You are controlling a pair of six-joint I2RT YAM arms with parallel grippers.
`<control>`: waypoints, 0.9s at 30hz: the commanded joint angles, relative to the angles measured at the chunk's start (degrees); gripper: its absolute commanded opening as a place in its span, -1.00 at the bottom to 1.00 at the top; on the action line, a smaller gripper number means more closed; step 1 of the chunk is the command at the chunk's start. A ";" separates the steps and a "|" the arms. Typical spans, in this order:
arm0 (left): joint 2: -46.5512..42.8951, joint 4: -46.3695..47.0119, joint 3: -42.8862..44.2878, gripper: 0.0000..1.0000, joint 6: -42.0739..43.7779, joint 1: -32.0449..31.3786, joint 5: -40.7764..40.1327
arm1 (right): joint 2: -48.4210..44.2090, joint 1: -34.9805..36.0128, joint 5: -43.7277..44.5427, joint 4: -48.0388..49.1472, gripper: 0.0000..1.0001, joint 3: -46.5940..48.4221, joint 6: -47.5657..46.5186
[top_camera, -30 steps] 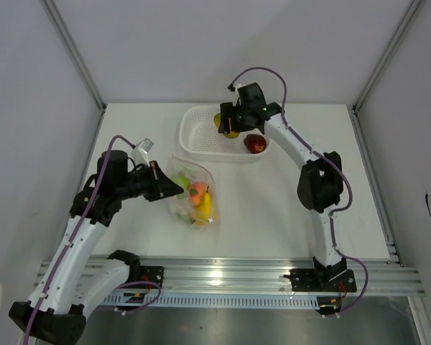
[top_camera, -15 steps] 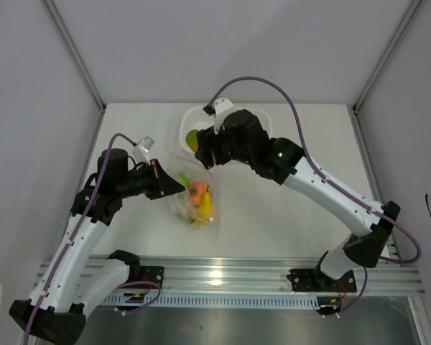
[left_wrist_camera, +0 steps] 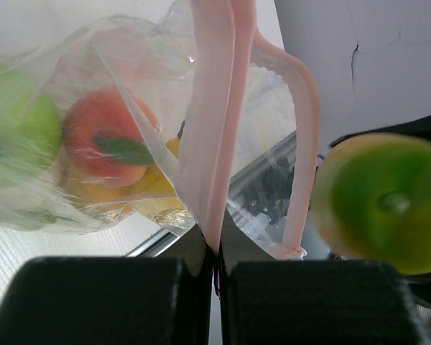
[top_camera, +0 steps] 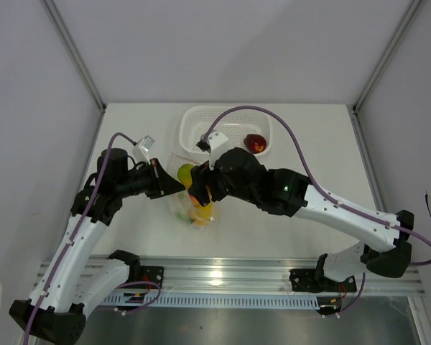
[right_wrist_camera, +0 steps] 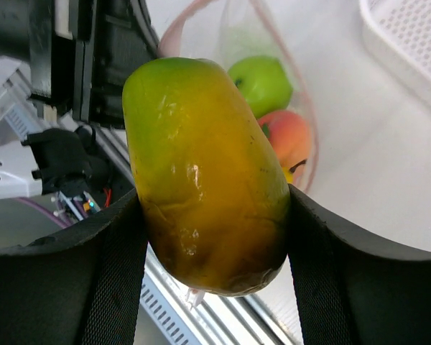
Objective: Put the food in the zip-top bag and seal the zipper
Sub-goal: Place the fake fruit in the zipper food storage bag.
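The clear zip-top bag [top_camera: 198, 210] lies on the table in front of the left arm, its mouth held up and open. It holds a green apple [right_wrist_camera: 262, 83], a peach [right_wrist_camera: 291, 136] and yellow fruit. My left gripper [top_camera: 177, 188] is shut on the bag's pink zipper strip [left_wrist_camera: 217, 144], as its own view shows [left_wrist_camera: 217, 251]. My right gripper [top_camera: 195, 187] is shut on a green-yellow mango [right_wrist_camera: 208, 172] and holds it just above the bag's mouth. The mango also shows in the top view [top_camera: 185, 172] and the left wrist view [left_wrist_camera: 388, 201]. A dark red apple [top_camera: 255, 142] lies in the basket.
The white perforated basket [top_camera: 194, 123] stands at the back centre of the table, just behind the bag. The right arm stretches across the table's middle. Grey walls close in both sides, and a metal rail [top_camera: 230, 277] runs along the near edge.
My right arm has swung from the basket down and left with the mango, to over the bag's mouth. The left gripper has kept still on the zipper strip.
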 commanded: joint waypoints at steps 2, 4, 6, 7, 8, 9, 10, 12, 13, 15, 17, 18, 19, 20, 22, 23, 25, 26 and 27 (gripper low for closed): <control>-0.68 2.05 0.49 -0.99 0.31 -0.14 1.68 | -0.57 1.65 0.28 3.23 -0.89 -2.78 3.60; -0.59 2.14 0.58 -0.99 0.13 -0.14 1.94 | 0.48 1.65 0.72 3.05 -0.77 -2.52 3.51; -0.42 2.23 0.58 -0.99 0.04 -0.14 2.12 | 1.62 1.56 0.98 3.22 -0.60 -2.17 3.16; -0.50 2.23 0.67 -0.99 -0.04 -0.14 2.20 | 1.97 1.56 1.42 3.14 -0.55 -1.82 3.07; -0.59 2.23 0.50 -0.99 -0.05 -0.14 2.12 | 2.50 1.38 1.60 3.14 -0.39 -1.47 2.90; -0.68 2.23 0.50 -0.99 -0.13 -0.14 2.12 | 2.85 1.38 1.86 3.14 -0.32 -1.12 2.81; -0.68 2.14 0.50 -0.99 -0.13 -0.14 2.12 | 3.81 1.30 2.65 2.62 -0.26 -0.07 2.46; -0.86 2.05 0.49 -0.99 -0.13 -0.14 2.12 | 4.96 0.68 3.09 1.91 -0.06 1.08 2.19; -0.86 1.88 0.58 -0.99 -0.05 -0.14 2.03 | 6.10 0.42 3.70 1.12 0.05 2.30 2.10; -1.03 1.70 0.58 -0.99 0.04 -0.14 2.03 | 6.98 0.07 4.58 0.33 0.44 3.54 1.84; -1.30 1.44 0.58 -0.99 0.13 -0.14 2.03 | 7.51 0.06 5.73 -0.03 0.95 4.33 0.70; -1.30 1.35 0.58 -0.99 0.13 -0.14 2.03 | 7.43 -0.02 5.99 0.41 0.99 4.51 0.26; -1.38 1.44 0.32 -0.99 0.13 -0.14 1.94 | 7.34 -0.02 5.91 0.85 0.99 4.51 -0.18; -1.38 1.44 0.23 -0.99 0.13 -0.14 1.94 | 6.99 -0.11 5.82 1.20 0.99 4.60 -1.05; -1.30 1.35 0.06 -0.99 0.13 -0.14 2.03 | 6.73 -0.29 6.34 2.08 0.99 4.78 -1.41; -1.30 1.35 -0.03 -0.99 0.13 -0.14 2.03 | 6.46 -0.46 6.35 2.43 0.99 5.04 -1.85; -1.47 1.35 0.06 -0.99 0.13 -0.14 2.12 | 6.46 -1.34 6.17 2.17 0.99 5.56 -2.03; -1.47 1.35 0.06 -0.99 0.13 -0.14 1.85 | 6.46 -1.43 6.34 2.17 0.99 5.74 -2.29; -1.56 1.26 0.06 -0.99 0.22 -0.14 1.77 | 5.94 -1.43 7.04 2.52 0.99 6.27 -3.25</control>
